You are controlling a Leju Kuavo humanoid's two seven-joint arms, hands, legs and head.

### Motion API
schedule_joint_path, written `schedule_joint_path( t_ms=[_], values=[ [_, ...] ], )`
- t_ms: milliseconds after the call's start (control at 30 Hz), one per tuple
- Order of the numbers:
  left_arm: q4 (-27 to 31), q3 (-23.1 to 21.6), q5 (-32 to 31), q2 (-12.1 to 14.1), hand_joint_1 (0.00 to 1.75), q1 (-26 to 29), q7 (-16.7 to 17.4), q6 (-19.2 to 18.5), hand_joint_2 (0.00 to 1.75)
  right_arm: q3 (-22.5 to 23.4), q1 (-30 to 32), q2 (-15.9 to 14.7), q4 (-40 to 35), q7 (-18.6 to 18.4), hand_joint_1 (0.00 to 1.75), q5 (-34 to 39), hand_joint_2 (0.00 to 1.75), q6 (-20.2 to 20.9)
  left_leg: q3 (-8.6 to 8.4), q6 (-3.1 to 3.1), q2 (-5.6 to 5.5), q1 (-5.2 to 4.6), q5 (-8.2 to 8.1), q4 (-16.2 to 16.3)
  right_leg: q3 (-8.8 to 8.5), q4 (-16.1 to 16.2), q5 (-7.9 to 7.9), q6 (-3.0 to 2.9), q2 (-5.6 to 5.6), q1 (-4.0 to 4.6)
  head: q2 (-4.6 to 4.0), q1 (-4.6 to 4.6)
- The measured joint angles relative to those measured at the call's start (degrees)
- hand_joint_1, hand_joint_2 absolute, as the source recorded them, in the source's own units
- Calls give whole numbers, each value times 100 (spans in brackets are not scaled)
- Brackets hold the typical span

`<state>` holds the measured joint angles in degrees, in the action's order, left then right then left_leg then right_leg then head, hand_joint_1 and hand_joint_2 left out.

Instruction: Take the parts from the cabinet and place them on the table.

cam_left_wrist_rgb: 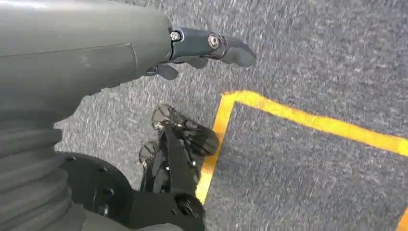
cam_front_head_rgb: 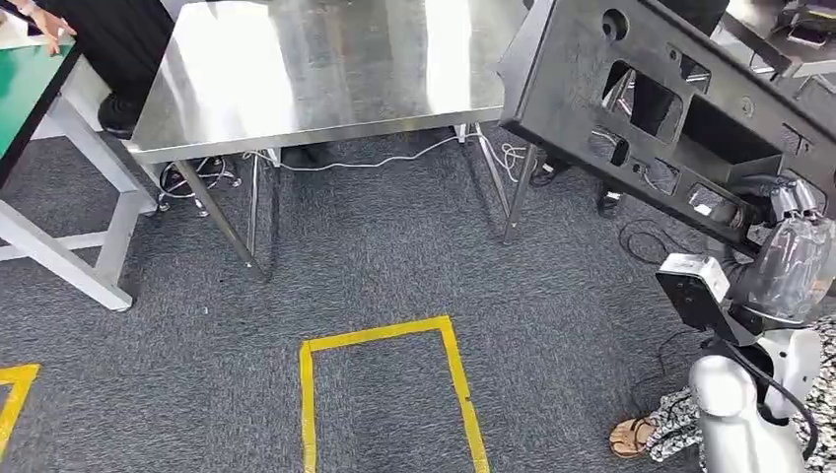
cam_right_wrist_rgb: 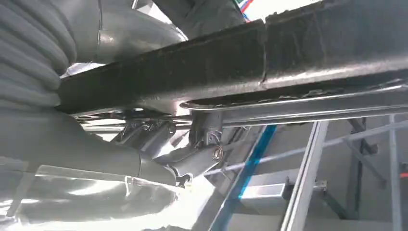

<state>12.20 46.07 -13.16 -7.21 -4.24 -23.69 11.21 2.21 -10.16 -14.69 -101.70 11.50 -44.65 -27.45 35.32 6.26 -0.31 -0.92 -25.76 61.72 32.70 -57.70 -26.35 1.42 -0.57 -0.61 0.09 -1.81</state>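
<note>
Black panel part (cam_front_head_rgb: pixel 680 108), gripped at its lower end by the right hand (cam_front_head_rgb: pixel 794 251), slants up-left to the steel table's right edge; left hand (cam_left_wrist_rgb: pixel 202 48) hangs empty, fingers apart

- Right arm (cam_front_head_rgb: pixel 734 414) raised at the right side, forearm angled up.
- Right hand (cam_front_head_rgb: pixel 789 251) grips the black part (cam_front_head_rgb: pixel 670 108) by its lower edge, fingers (cam_right_wrist_rgb: pixel 192 161) hooked under it.
- Left hand (cam_left_wrist_rgb: pixel 207 48) hangs toward the floor, holding nothing, fingers apart and loosely extended.
</note>
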Motion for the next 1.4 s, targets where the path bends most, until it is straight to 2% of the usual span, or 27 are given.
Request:
schedule_joint_path(
  t_ms=[33,133,167,200,233,267,333,367,400,433,500,533,600,667,733,833,867,933,1000,1033,1067,1100,1200,1233,1267,1333,1400],
  values=[
    [20,0,0,80,0,0,2,2,175,0,9,17,-4,2,175,-15,175,0,-92,156,19,-64,-37,-170,-4,4,3,-14,5,-6,0,108],
    [11,-2,-4,59,0,-3,2,7,175,-11,21,37,-20,20,175,-35,175,4,-108,151,36,-168,4,-287,-1,61,15,-1,22,-75,0,81],
    [11,-2,0,61,0,-2,2,11,175,-11,6,37,-35,20,175,-39,175,4,-154,202,36,-166,51,-406,-40,138,46,43,23,-27,0,68],
    [11,-2,0,50,0,5,7,11,175,-11,10,31,-57,20,175,-41,175,13,-323,234,39,-75,196,-683,-1,117,29,35,53,26,0,90],
    [11,-2,0,39,0,1,9,24,175,-11,-35,24,-57,22,175,-44,175,13,-377,215,50,-90,233,-771,61,-18,-65,28,53,12,0,92],
    [9,0,0,37,0,-4,24,35,175,-11,-79,24,-57,22,175,-42,175,20,-383,219,58,-76,252,-787,235,-377,-245,5,50,-3,0,87],
    [7,-2,0,6,0,-5,39,39,175,-13,-75,24,-52,22,175,-41,175,20,-374,181,58,-64,239,-784,681,-1260,-578,39,51,-55,0,90],
    [7,-2,0,-18,0,-4,44,48,175,-13,-70,28,-44,22,175,-44,175,22,-367,143,47,-58,237,-779,848,-1568,-635,101,53,-91,0,92],
    [0,-2,0,-28,0,0,55,50,175,-13,-71,30,-31,22,175,-41,175,22,-366,109,41,-50,231,-772,853,-1559,-590,159,54,-123,0,92],
    [-4,0,2,-52,0,6,57,61,175,-13,-72,31,-24,20,175,-44,175,20,-366,50,35,-25,208,-749,692,-1228,-410,272,59,-174,0,90],
    [-7,0,2,-66,0,4,57,63,175,-13,-86,35,-24,20,175,-44,175,20,-324,-120,24,52,105,-564,114,-117,44,496,78,-274,0,92],
    [-2,0,2,-41,0,3,59,77,175,-13,-82,46,-9,20,175,-44,175,20,-264,-221,14,25,33,-441,94,-82,-46,473,58,-248,0,109],
    [0,0,0,-24,0,-5,55,77,175,-20,-74,48,-15,15,175,-50,175,17,-162,-267,-1,22,-37,-292,76,-96,-45,227,16,-228,0,114],
    [0,0,0,-22,0,10,57,77,175,-24,-43,61,-11,15,175,-59,175,17,-151,-275,1,49,-40,-266,99,-121,-48,172,15,-221,0,79],
    [-2,0,0,-11,0,12,57,77,175,-24,-48,63,-13,15,175,-59,175,17,-99,-351,7,92,-186,-98,77,-119,-42,96,11,-241,0,66],
    [-2,0,0,-11,0,11,57,77,175,-24,-42,63,-13,17,175,-39,175,17,544,-437,10,141,-821,1207,86,-122,-50,62,12,-200,0,55],
    [-2,0,0,-11,0,13,57,77,175,-24,-39,63,-13,17,175,-39,175,17,694,-431,10,143,-880,1479,89,-122,-53,59,11,-176,0,52],
    [-4,0,-9,-13,0,16,57,68,175,-24,-34,61,-13,17,175,-31,175,17,687,-357,9,136,-639,1341,79,-121,-56,55,2,-130,0,52],
    [-2,0,-18,-13,0,13,57,66,175,-24,-38,61,-31,17,175,-28,175,17,195,-150,1,75,-72,294,45,-110,-59,51,-17,-56,0,50],
    [4,0,-17,38,0,11,59,72,175,-24,-33,65,-39,17,175,-26,175,17,-17,25,-1,2,-3,-147,27,-90,-64,40,-20,-119,0,74],
    [-4,-2,-17,22,0,11,66,74,175,-24,-44,70,-46,17,175,-22,175,17,-19,1,60,-13,-16,-106,27,-52,-54,50,-22,-54,0,129],
    [0,-2,-24,26,0,7,63,81,175,-24,-44,66,-46,18,175,-9,175,22,-36,2,58,-52,4,-156,26,-44,-49,59,-12,-133,0,110],
    [0,-2,-13,46,0,8,70,85,175,-26,1,92,-46,18,175,0,175,22,-63,6,53,-113,9,-233,8,-1,-37,78,6,-156,0,70],
    [0,0,-9,41,0,10,70,90,175,-26,4,83,-68,18,175,7,175,22,-336,110,78,-50,215,-698,-34,96,-22,118,43,-95,0,79],
    [0,-2,-9,28,0,6,70,90,175,-26,-33,72,-68,18,175,13,175,22,-381,159,79,-48,263,-788,63,-119,-160,91,37,-73,0,90],
    [0,0,-9,24,0,0,74,94,175,-26,-40,59,-68,30,175,41,175,26,-371,128,84,-42,261,-789,524,-1037,-533,77,38,-91,0,96],
    [0,0,-9,4,0,2,85,107,175,-28,-32,59,-44,35,175,61,175,37,-350,91,75,-43,258,-778,850,-1613,-665,148,40,-122,0,85]
  ],
)
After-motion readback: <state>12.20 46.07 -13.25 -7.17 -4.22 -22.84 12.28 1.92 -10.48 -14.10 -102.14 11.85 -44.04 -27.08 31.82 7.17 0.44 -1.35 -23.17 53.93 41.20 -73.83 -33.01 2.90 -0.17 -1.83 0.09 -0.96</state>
